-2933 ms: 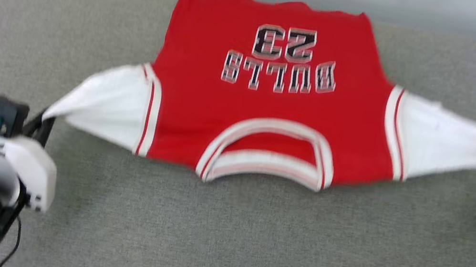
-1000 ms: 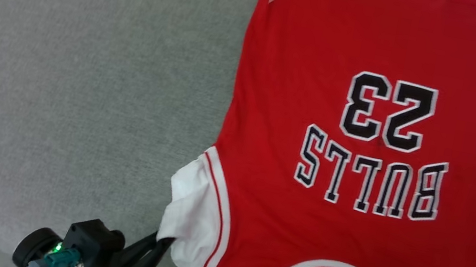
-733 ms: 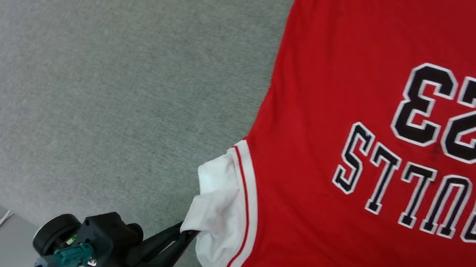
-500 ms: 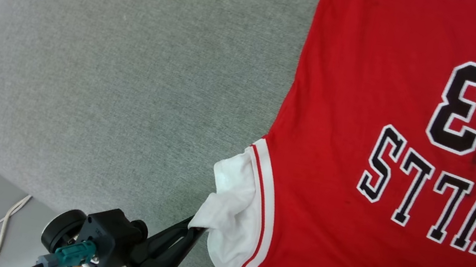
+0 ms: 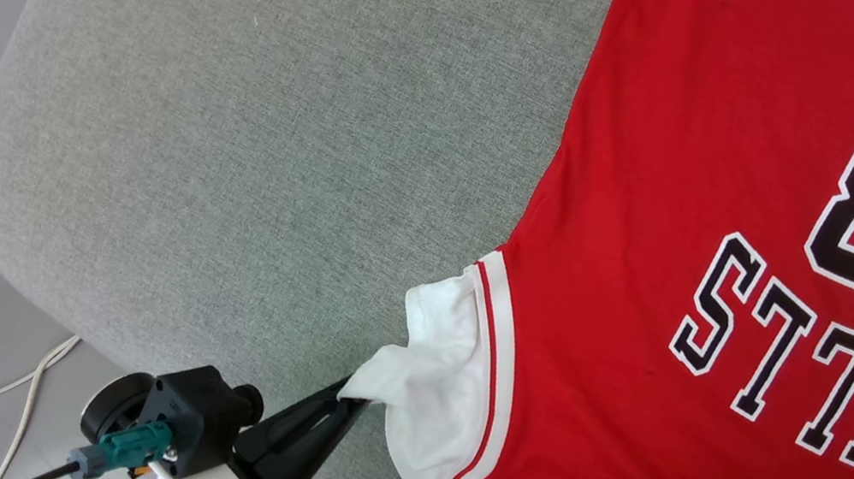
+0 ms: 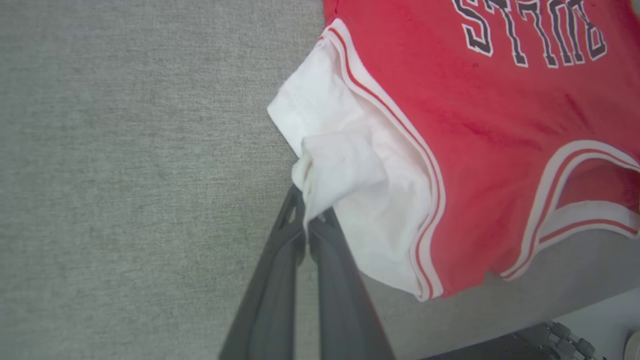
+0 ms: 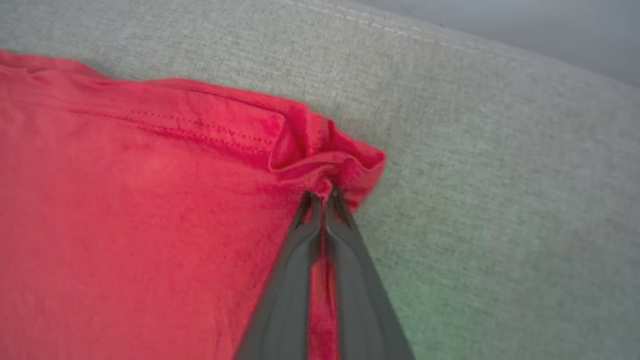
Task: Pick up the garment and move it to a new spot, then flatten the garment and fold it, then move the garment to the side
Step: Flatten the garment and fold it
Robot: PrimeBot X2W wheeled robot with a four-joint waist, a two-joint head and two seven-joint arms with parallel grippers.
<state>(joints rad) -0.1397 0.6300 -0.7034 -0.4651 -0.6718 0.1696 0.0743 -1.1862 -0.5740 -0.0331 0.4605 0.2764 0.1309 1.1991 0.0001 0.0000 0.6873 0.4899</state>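
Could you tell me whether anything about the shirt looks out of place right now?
The garment lies mostly flat, but its white sleeve is crumpled where the left gripper pinches it, and the red hem corner is puckered where the right gripper grips it.

Bright, even, soft light; wrist views slightly blurred, faint green tint.

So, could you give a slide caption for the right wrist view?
The right gripper pinches a bunched corner of the red soft-fabric T-shirt on a grey woven cushion.
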